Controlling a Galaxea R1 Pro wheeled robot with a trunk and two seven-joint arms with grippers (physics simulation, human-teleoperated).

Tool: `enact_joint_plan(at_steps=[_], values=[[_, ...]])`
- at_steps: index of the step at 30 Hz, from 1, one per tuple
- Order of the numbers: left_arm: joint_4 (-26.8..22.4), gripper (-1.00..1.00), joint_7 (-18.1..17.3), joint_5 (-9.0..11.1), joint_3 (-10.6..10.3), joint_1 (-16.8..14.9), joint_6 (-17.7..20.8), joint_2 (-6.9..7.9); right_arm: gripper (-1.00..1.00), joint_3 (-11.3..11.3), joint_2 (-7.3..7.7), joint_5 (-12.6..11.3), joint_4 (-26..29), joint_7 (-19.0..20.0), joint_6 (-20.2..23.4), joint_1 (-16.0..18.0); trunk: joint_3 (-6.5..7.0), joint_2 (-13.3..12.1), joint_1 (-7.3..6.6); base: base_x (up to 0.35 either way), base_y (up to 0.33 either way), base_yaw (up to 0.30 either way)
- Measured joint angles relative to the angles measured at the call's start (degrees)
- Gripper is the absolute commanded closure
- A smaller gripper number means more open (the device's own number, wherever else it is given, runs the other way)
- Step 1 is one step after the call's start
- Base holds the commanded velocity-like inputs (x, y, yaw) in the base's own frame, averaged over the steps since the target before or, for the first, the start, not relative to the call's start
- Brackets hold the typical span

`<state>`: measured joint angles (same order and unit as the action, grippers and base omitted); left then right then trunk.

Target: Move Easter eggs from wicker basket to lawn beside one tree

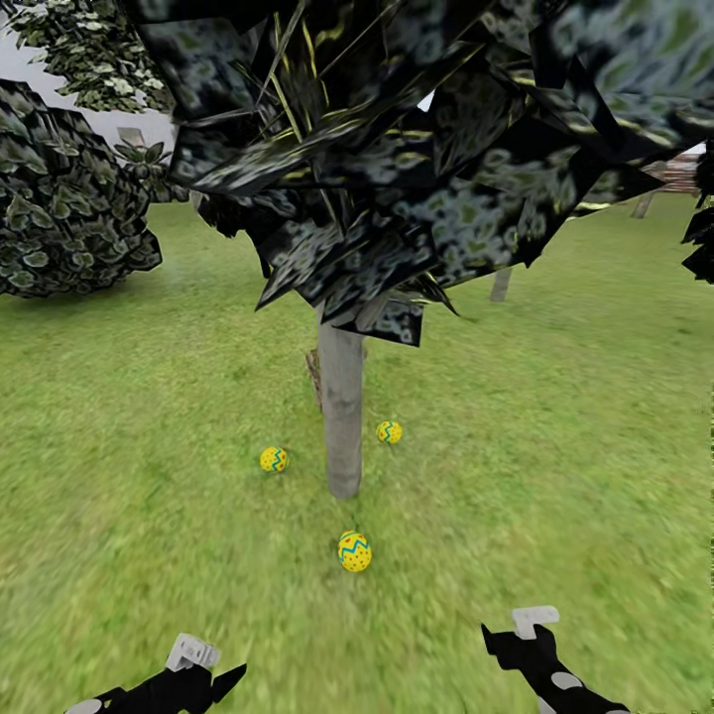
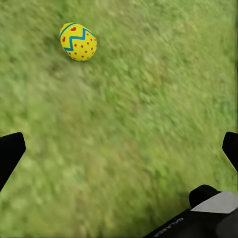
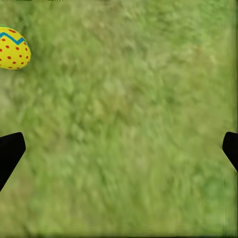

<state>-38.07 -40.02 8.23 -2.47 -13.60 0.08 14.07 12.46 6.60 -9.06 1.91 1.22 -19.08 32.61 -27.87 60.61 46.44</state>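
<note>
Far left of head view: round leafy bush (image 1: 69, 198), not the target. Low at left, left gripper (image 1: 203, 674) hovering over the lawn (image 1: 149, 535), holding nothing; in left wrist view the two fingertips (image 2: 10, 151) sit wide apart at the frame edges, bare grass between. Next, left egg (image 1: 274, 459) on grass just beside the trunk. Centre: tree (image 1: 342, 416), smooth grey trunk, dark angular foliage overhead. Near egg (image 1: 354, 551) lying on grass in front of the trunk, close to it; same egg likely the one in left wrist view (image 2: 78, 41) and at the edge of right wrist view (image 3: 13, 47). Right of trunk: right egg (image 1: 389, 431), also just beside it. Low at right, right gripper (image 1: 531, 640), also spread wide and holding nothing per right wrist view, fingertips (image 3: 11, 148) at the frame edges. Basket partly hidden behind the trunk. Judgement: all three eggs look placed by one tree, so step in hand looks like release and retreat. To do well: keep both grippers apart and lifted clear, back off straight, avoid sweeping low over the near egg, since eggs likely to roll if nudged. Best to confirm none rolls away from the trunk.
</note>
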Motion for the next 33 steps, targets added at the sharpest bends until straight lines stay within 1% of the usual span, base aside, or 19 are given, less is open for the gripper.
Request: enact_joint_plan(at_steps=[2, 3, 5, 6, 9, 10, 11, 13, 14, 16, 17, 20, 24, 26, 27, 28, 30, 31, 33], values=[[0.8, -1.0, 0.9, 0.0, 0.0, 0.0, -0.1, -0.04, -1.0, 0.0, -0.01, 0.0, 0.0, -0.2, 0.0, 0.0, 0.53, -0.8, -0.44, -0.007, 0.0, -0.163], [1.5, -1.0, 2.7, 0.0, 0.0, 0.0, -0.2, -0.19, -1.0, 0.0, 0.01, 0.0, 0.0, -0.3, 0.1, 0.0, 0.77, -1.2, -0.66, -0.002, 0.0, -0.079], [2.7, -1.0, 7.5, 0.0, -0.2, 0.0, -0.5, -0.57, -1.0, -0.1, 0.05, 0.1, -0.2, -0.4, 0.2, 0.0, 1.18, -2.0, -1.1, -0.001, 0.0, -0.036], [3.4, -1.0, 11.7, -0.1, -0.4, 0.0, -0.6, -0.87, -1.0, -0.1, 0.33, 0.1, -0.8, -0.5, 0.3, 0.0, 1.37, -2.4, -1.32, 0.0, 0.0, -0.013], [4.1, -1.0, 17.0, -0.1, -0.4, 0.0, -0.7, -1.14, -1.0, 0.0, 0.85, 0.1, -1.2, -0.5, 0.3, 0.0, 1.92, -3.6, -1.98, 0.0, 0.0, -0.005], [4.5, -1.0, 17.8, -0.1, -0.4, 0.0, -0.7, -1.2, -1.0, 0.0, 1.01, 0.1, -1.3, -0.5, 0.3, 0.0, 2.1, -4.0, -2.2, 0.0, 0.0, 0.0], [6.3, -1.0, 18.8, 0.0, -0.4, 0.0, -0.9, -1.27, -1.0, 0.1, 1.3, 0.0, -1.8, -0.5, 0.4, 0.0, 2.28, -4.4, -2.42, 0.0, 0.0, 0.0], [8.4, -1.0, 19.4, 0.1, -0.3, 0.0, -1.3, -1.37, -1.0, 0.1, 1.44, 0.0, -3.0, -0.5, 0.5, -0.1, 2.64, -5.2, -2.86, 0.0, 0.0, 0.0], [9.1, -1.0, 20.3, 0.2, -0.2, 0.0, -1.7, -1.57, -1.0, 0.2, 1.47, 0.0, -3.8, -0.5, 0.6, -0.1, 2.82, -5.6, -3.08, 0.0, 0.0, 0.0], [9.8, -1.0, 23.1, 0.3, -0.2, 0.0, -2.3, -2.57, -1.0, 0.2, 1.5, -0.1, -5.0, -0.6, 0.7, -0.4, 3.18, -6.4, -3.52, 0.0, 0.0, 0.0], [10.8, -1.0, 28.0, 0.3, -0.2, 0.0, -2.7, -4.32, -1.0, 0.1, 1.52, -0.1, -5.5, -0.8, 0.7, -1.3, 3.36, -6.8, -3.74, 0.0, 0.0, 0.0], [12.4, -1.0, 30.4, 0.5, -0.1, 0.0, -2.8, -5.19, -1.0, 0.1, 1.52, -0.1, -5.6, -1.2, 1.0, -2.1, 3.9, -8.0, -4.4, 0.0, 0.0, 0.0], [13.0, -1.0, 30.8, 0.6, 0.0, 0.0, -2.8, -6.18, -1.0, 0.1, 1.34, -0.2, -5.7, -2.0, 3.9, -2.7, 4.62, -9.6, -5.28, 0.0, 0.0, 0.0], [13.7, -1.0, 31.4, 0.6, 0.0, 0.0, -2.8, -6.53, -1.0, 0.1, 1.24, -0.7, -5.7, -2.2, 4.8, -3.0, 4.98, -10.4, -5.72, 0.0, 0.0, 0.0], [14.2, -1.0, 32.1, 0.6, 0.0, 0.0, -2.8, -6.74, -1.0, 0.1, 1.18, -1.1, -5.7, -2.2, 5.0, -3.1, 5.16, -10.8, -5.94, 0.0, 0.0, 0.0], [15.0, -1.0, 34.2, 0.6, 0.1, 0.0, -2.8, -7.25, -1.0, 0.1, 1.09, -1.5, -5.7, -2.2, 5.3, -3.3, 5.34, -11.2, -6.16, 0.0, 0.0, 0.0], [15.4, -1.0, 36.3, 0.6, 0.1, 0.0, -2.8, -7.75, -1.0, 0.1, 1.03, -1.7, -5.6, -2.2, 5.4, -3.5, 5.7, -12.0, -6.6, 0.0, 0.0, 0.0], [15.5, -1.0, 37.2, 0.6, 0.1, 0.0, -2.8, -8.0, -1.0, 0.1, 1.01, -1.7, -5.6, -2.3, 5.4, -3.5, 5.88, -12.4, -6.82, 0.0, 0.0, 0.0], [15.6, -1.0, 37.9, 0.6, 0.0, 0.0, -2.8, -8.41, -1.0, 0.1, 1.0, -1.8, -5.6, -2.2, 5.4, -3.6, 6.24, -13.2, -7.26, 0.0, 0.0, 0.0]])
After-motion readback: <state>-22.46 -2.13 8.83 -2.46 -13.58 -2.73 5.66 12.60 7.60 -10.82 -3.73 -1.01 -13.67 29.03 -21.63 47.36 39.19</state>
